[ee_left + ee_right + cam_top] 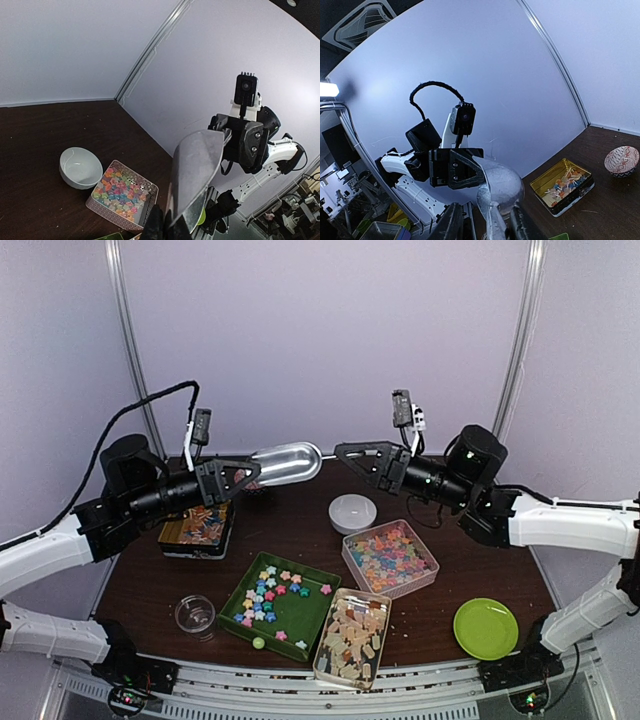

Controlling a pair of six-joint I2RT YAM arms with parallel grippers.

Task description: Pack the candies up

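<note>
Closest to the arm bases, a clear rectangular plastic tub (327, 665) is filled with pale beige-amber chunky candies (352, 635). Just left of it sits a dark green rectangular tray (308, 612) with pastel star-shaped candies (266, 592) scattered over its floor, mostly in its left half. More of these stars fill a second clear square tub (390, 558) behind the first. A small clear glass cup (195, 613) stands left of the tray, and a round lime-green plate (486, 628) lies well to the right. A white round bowl (352, 512) sits just behind the star tub, and an open dark tin with colourful contents (197, 528) rests on the left of the brown tabletop (300, 525).

Above the table's far side, the left gripper (250, 472) is clamped on the rim of a shiny metal scoop (288, 462), held level with its handle towards the right arm. The right gripper (345, 450) faces it with its fingers (453, 220) spread apart, and the scoop's end is just at them; whether they touch it cannot be told
</note>
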